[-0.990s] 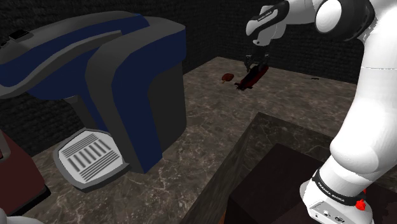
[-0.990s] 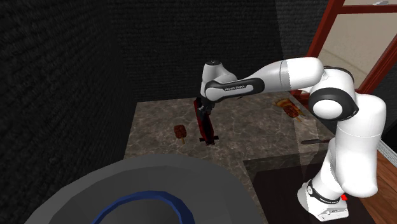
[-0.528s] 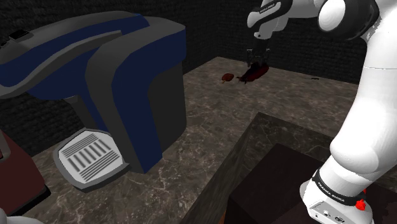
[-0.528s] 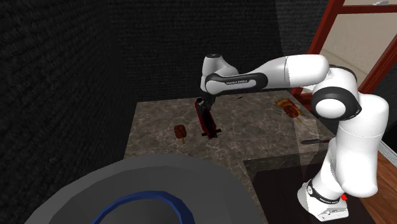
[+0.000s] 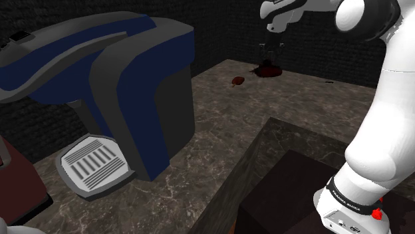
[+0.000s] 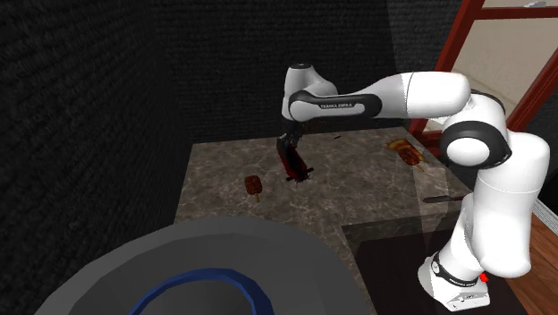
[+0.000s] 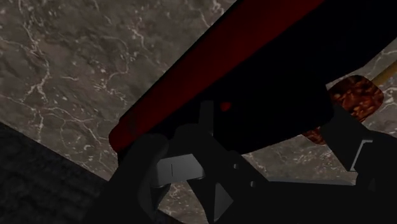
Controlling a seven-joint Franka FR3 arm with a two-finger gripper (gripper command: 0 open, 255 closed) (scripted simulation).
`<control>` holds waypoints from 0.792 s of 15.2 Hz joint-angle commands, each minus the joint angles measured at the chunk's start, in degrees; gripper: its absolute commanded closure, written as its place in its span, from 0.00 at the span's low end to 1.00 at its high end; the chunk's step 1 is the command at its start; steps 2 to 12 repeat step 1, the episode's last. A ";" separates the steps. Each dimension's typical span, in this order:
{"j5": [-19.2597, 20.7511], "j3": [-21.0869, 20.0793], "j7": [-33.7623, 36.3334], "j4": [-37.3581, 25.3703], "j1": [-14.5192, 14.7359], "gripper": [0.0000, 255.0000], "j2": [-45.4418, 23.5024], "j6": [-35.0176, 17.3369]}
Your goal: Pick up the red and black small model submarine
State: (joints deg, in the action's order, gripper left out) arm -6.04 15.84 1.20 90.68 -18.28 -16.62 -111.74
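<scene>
One red-and-black submarine [image 6: 293, 164] hangs clamped in our gripper [image 6: 288, 148] above the counter [image 6: 358, 192]; we count two lollies: a brown lolly [image 6: 253, 185] nearby, a second lolly [image 6: 404, 150] at the counter's edge.

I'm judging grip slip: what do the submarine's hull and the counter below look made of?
The submarine has a smooth dark red and black hull, matte, with no grain or glints; perhaps plastic or paint, the look leaves it open. The counter is brown-grey with pale branching veins, like marble or similar stone, low sheen.
</scene>
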 commanded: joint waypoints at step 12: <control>0.04 0.03 0.02 -0.44 -0.02 1.00 0.18 0.48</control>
